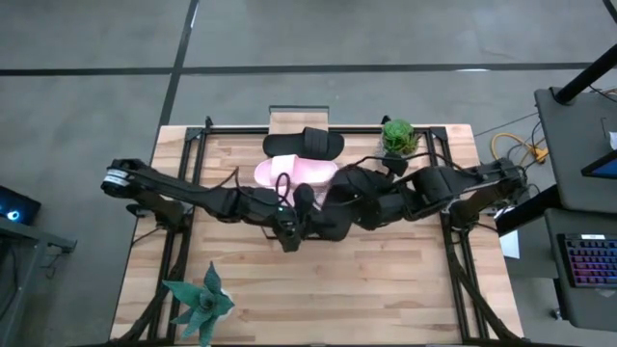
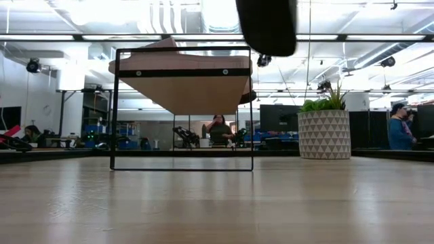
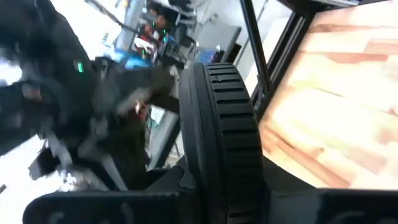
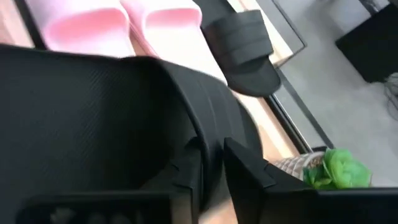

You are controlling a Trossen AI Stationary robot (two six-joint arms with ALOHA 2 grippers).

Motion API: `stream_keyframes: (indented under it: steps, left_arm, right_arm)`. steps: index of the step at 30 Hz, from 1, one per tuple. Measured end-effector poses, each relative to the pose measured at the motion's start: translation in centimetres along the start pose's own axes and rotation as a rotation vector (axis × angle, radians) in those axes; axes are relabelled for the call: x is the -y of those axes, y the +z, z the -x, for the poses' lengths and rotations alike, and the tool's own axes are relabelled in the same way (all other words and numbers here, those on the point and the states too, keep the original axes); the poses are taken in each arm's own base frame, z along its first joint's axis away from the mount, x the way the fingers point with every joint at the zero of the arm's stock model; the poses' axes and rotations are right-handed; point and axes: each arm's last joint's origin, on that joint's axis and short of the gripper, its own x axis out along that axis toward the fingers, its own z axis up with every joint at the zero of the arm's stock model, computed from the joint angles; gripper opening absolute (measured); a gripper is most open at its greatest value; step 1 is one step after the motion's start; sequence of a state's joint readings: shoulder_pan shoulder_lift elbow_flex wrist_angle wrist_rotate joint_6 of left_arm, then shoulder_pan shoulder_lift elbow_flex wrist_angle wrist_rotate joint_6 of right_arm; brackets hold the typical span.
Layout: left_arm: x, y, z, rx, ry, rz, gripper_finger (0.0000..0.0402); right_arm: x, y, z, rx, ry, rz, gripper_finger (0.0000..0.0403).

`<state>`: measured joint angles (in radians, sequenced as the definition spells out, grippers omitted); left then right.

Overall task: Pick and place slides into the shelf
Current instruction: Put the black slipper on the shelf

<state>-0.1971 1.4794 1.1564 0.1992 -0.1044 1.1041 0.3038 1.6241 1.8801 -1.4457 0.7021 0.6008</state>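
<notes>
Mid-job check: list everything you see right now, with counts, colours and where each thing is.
pink slides: two, light pink, side by side on the shelf
black slide: one, black, on the shelf behind the pink pair
held black slide: one, black, in the air over mid-table
shelf: one, light wood with black frame, far middle of the table
potted plant: one, green, right of the shelf
succulent: one, green, near-left corner
table: one, light wood
people: several, in the room behind
left gripper: closed on the held black slide
right gripper: at the same slide, mid-table
</notes>
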Motion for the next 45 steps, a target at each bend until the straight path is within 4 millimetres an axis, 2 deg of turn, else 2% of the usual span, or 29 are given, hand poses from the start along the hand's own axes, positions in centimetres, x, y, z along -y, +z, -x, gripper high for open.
stream_keyframes:
  steps: [7, 10, 13, 20, 27, 31, 37, 41, 45]
  left_arm:
    - [-1.3, 0.4, 3.8, -0.024, -0.082, 0.102, 0.0042]
    - [-1.9, 0.7, 6.0, 0.086, -0.111, 0.157, 0.0042]
    - [-1.9, 0.9, 8.2, 0.205, -0.134, 0.185, 0.0042]
    - [-0.6, 0.4, 13.0, 0.445, -0.088, 0.228, 0.0042]
    - [2.0, -0.7, 15.6, 0.71, -0.005, 0.175, 0.0042]
    - [2.9, -1.0, 16.4, 0.813, 0.023, 0.133, 0.0042]
    - [2.8, -1.0, 16.3, 0.816, 0.029, 0.132, 0.0042]
    - [2.2, -0.7, 16.2, 0.819, 0.041, 0.136, 0.0042]
    - [2.1, -0.6, 16.2, 0.821, 0.042, 0.135, 0.0042]
  right_arm:
    - [1.4, 1.0, 1.9, 0.048, -0.002, 0.06, 0.0101]
    - [2.0, 1.3, 2.7, 0.114, -0.059, 0.061, 0.0111]
    - [2.1, 1.1, 3.8, 0.217, -0.178, 0.135, 0.0113]
    - [-0.3, -1.0, 5.6, 0.415, -0.43, 0.324, 0.0097]
    - [-3.1, -4.1, 4.3, 0.544, -0.581, 0.387, 0.0085]
    - [-4.0, -5.5, 3.4, 0.565, -0.566, 0.377, 0.0084]
    - [-4.8, -6.2, 3.1, 0.575, -0.504, 0.314, 0.0079]
    - [-5.2, -5.3, 3.3, 0.4, -0.245, 0.231, 0.0072]
    - [-6.3, -4.3, 2.9, 0.246, 0.057, 0.349, 0.0068]
